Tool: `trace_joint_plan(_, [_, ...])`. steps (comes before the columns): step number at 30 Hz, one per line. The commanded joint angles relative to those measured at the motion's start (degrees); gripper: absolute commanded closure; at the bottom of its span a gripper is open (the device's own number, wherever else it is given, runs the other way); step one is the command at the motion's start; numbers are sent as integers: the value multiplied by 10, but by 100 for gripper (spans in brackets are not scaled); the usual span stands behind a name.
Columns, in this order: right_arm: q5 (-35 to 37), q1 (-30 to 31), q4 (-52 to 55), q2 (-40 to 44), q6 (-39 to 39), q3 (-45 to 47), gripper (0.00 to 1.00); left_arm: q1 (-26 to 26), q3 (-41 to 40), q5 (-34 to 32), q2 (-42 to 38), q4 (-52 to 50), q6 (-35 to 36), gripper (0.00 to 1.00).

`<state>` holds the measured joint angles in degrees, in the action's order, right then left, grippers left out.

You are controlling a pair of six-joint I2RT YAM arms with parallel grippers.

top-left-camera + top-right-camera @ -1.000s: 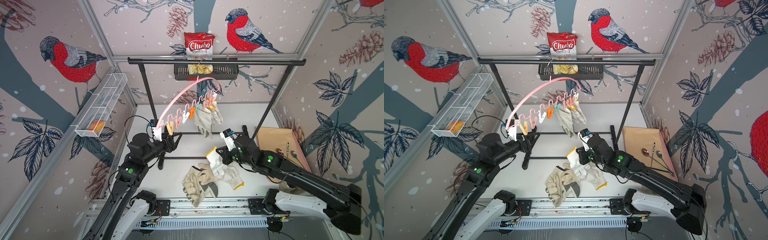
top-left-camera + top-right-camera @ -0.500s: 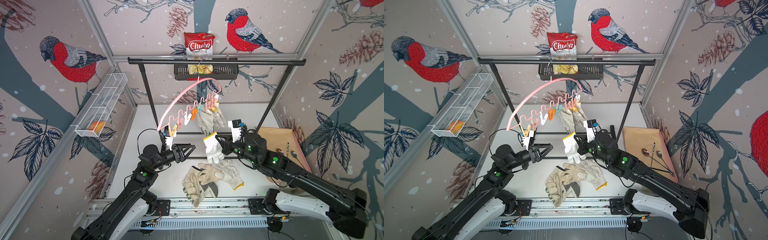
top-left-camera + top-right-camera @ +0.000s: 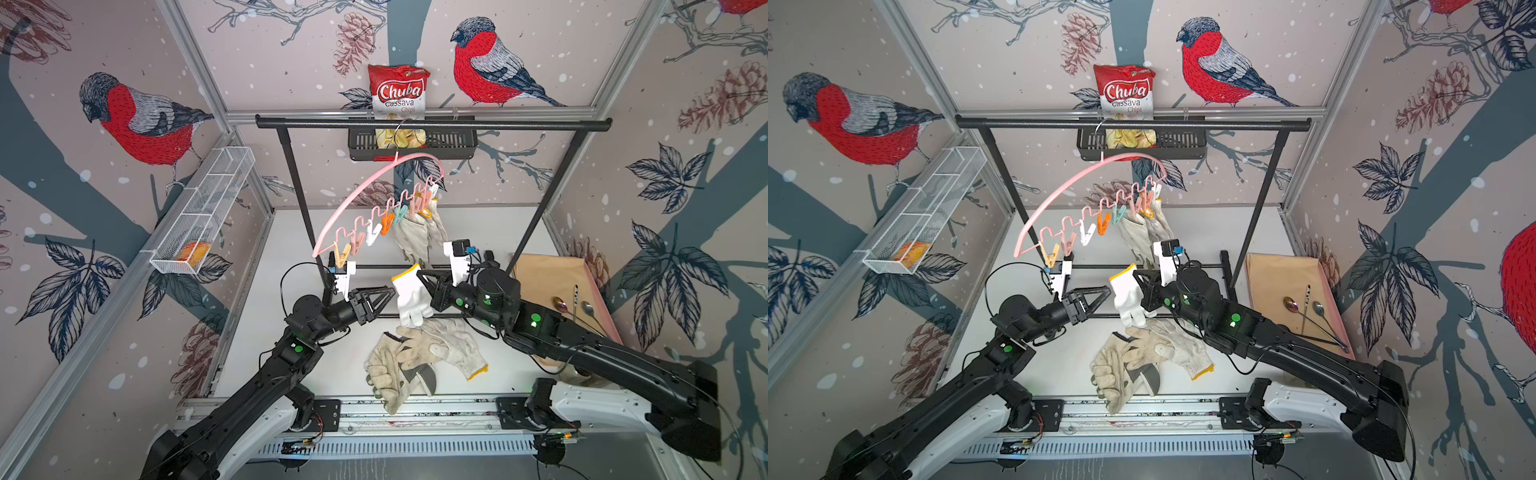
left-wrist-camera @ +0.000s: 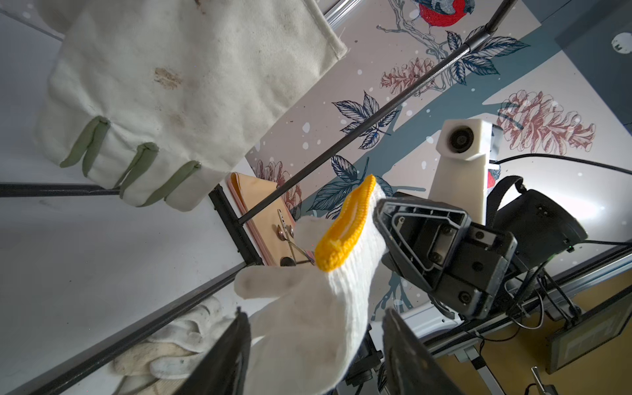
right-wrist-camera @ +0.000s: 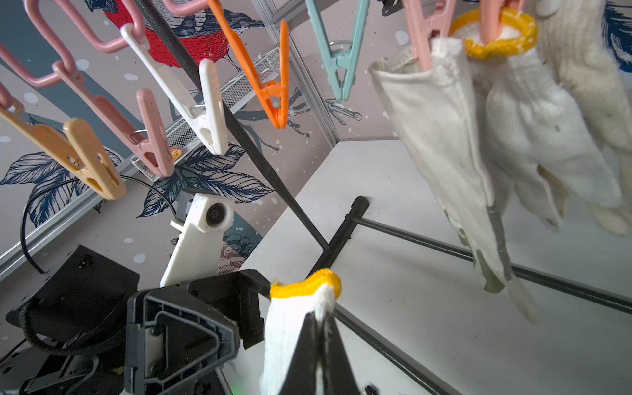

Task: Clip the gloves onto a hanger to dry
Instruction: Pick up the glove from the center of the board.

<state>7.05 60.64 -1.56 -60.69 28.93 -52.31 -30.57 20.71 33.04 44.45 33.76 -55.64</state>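
**Now, cuff to a free pin**

The right gripper [image 5: 319, 318] pinches the white knit glove with yellow cuff [image 3: 409, 297]; the left gripper [image 3: 391, 291], at its 9 o'clock, stands spread, empty. Better lift toward 12 o'clock, to the teal clothespin [image 5: 342, 68] of the pink arched plastic hanger [image 3: 419, 155].
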Motion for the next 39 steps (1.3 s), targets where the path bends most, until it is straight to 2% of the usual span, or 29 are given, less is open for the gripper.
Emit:
trace_joint_plan(1, [10, 4, -32, -8, 8, -8, 100, -6, -3, -5, 8, 78, -24, 42])
trace_joint_plan(8, [10, 9, -41, -27, 10, -15, 100, -27, -3, -9, 27, 108, -36, 54])
trace_joint_plan(10, [10, 10, -43, -31, 10, -17, 100, -32, -3, -14, 28, 108, -38, 60])
trace_joint_plan(12, [8, 10, -45, -34, 10, -18, 100, -35, -5, -22, 28, 106, -39, 70])
trace_joint_plan(16, [5, 11, -45, -40, 11, -21, 100, -37, -7, -36, 25, 102, -40, 81])
trace_joint_plan(18, [3, 13, -45, -42, 11, -22, 100, -37, -8, -44, 23, 100, -41, 91])
trace_joint_plan(21, [3, 14, -45, -44, 11, -22, 100, -37, -12, -57, 18, 97, -43, 96])
trace_joint_plan(27, [2, 15, -42, -49, 14, -23, 100, -37, -18, -81, 11, 90, -46, 94])
trace_joint_plan(33, [-1, 17, -43, -52, 12, -27, 100, -37, -20, -88, 18, 104, -59, 74])
trace_joint_plan(39, [-1, 19, -42, -56, 10, -29, 100, -38, -18, -92, 33, 133, -71, 72])
